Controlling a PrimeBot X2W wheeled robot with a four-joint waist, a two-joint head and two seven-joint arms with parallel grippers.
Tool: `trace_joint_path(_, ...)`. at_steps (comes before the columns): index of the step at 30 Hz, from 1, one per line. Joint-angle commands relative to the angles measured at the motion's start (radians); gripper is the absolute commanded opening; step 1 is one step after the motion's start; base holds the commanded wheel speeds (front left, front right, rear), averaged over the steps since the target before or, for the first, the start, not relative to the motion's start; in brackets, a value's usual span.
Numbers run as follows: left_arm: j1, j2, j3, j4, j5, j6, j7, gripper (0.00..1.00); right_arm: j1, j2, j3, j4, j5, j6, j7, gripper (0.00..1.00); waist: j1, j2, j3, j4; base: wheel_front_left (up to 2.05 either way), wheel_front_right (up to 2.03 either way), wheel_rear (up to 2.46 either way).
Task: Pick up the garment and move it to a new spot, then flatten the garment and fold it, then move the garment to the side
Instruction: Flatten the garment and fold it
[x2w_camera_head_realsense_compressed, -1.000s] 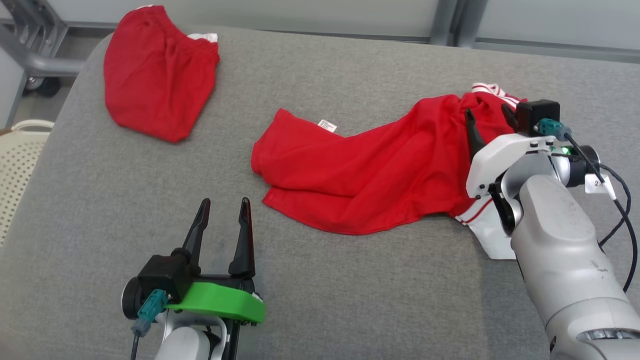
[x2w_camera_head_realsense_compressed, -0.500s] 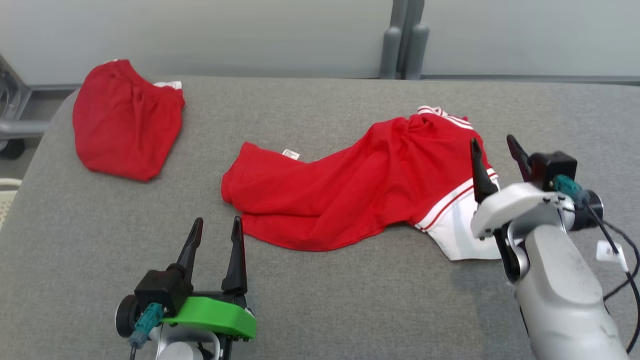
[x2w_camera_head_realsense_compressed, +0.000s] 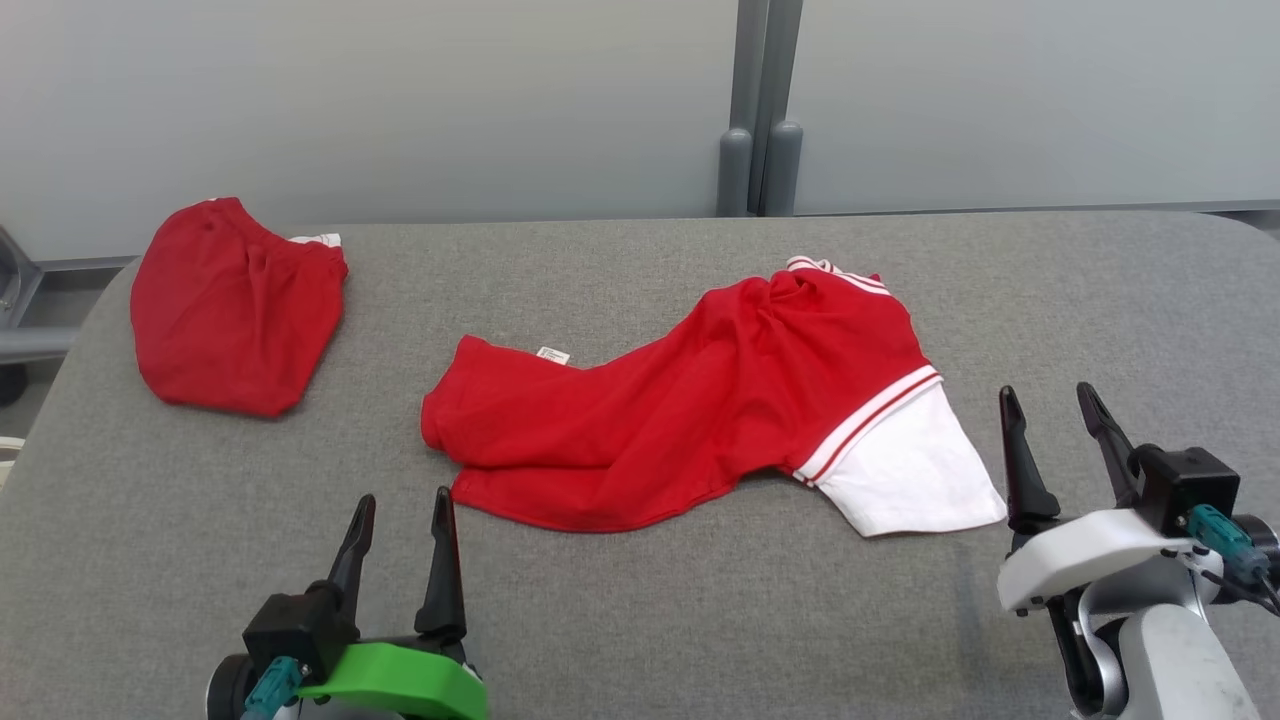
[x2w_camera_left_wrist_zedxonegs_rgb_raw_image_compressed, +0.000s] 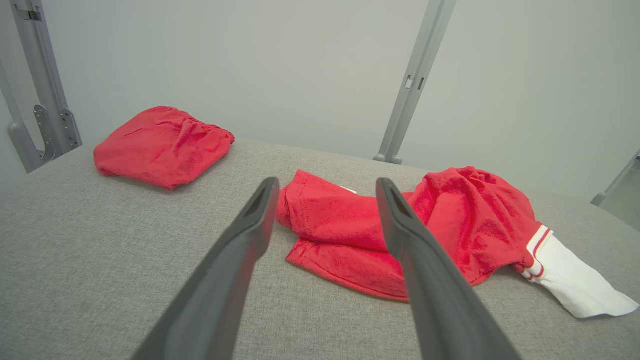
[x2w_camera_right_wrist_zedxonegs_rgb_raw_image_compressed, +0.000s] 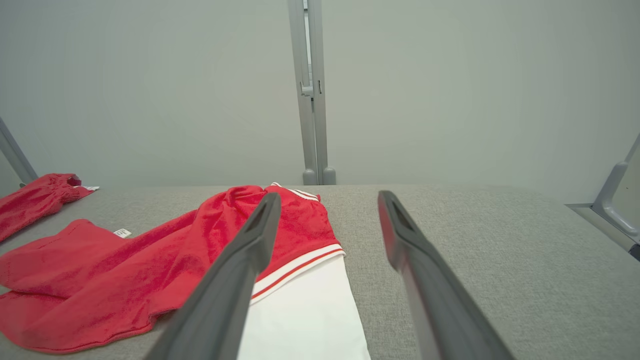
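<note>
Since a second ago my right gripper (x2w_camera_head_realsense_compressed: 1045, 392) has pulled back off the red shirt (x2w_camera_head_realsense_compressed: 680, 400). It stood over the shirt's right end then, and now it sits at the near right of the table (x2w_camera_head_realsense_compressed: 700, 620), just beside the white sleeve (x2w_camera_head_realsense_compressed: 915, 470) but clear of it, fingers spread wide with nothing between them. The head camera has also tipped up, so the whole picture has slid down and more wall shows; the clothes lie as they did, as far as I can see. My left gripper (x2w_camera_head_realsense_compressed: 402, 497) is at the near left, likewise wide open and empty, its tips pointing toward the shirt's near hem and stopping short of it. Past both grippers the shirt lies crumpled across the middle of the grey table, with a small white label (x2w_camera_head_realsense_compressed: 552, 354) at its far left edge. The body is bunched up toward the right, and the white sleeve is spread flat below a red and white striped band. Farther back, near the table's far left corner, a second red garment (x2w_camera_head_realsense_compressed: 235, 300) lies in a bundle, well apart from the shirt. Behind the table runs a pale wall (x2w_camera_head_realsense_compressed: 400, 100) with a grey upright post (x2w_camera_head_realsense_compressed: 757, 110).
</note>
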Motion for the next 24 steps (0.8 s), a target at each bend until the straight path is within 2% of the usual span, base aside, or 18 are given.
trace_joint_path(1,0.024,0.006,0.012,-0.001,0.001,0.002,-0.001,1.00,0.043,-0.001,-0.007,-0.046,0.026,0.000,0.009,1.00,0.0000,0.0103,-0.006,-0.001,0.00,0.00,0.00)
trace_joint_path(11,0.057,0.005,0.036,0.000,0.003,-0.003,-0.001,1.00,0.153,-0.001,0.006,-0.160,0.072,0.000,0.045,1.00,0.0000,0.0103,-0.019,0.000,0.00,0.00,0.00)
trace_joint_path(24,0.051,0.004,0.050,0.019,0.001,-0.007,-0.001,1.00,0.193,-0.001,0.029,-0.211,0.086,0.000,0.074,1.00,0.0000,0.0103,-0.020,-0.007,0.00,0.00,0.00)
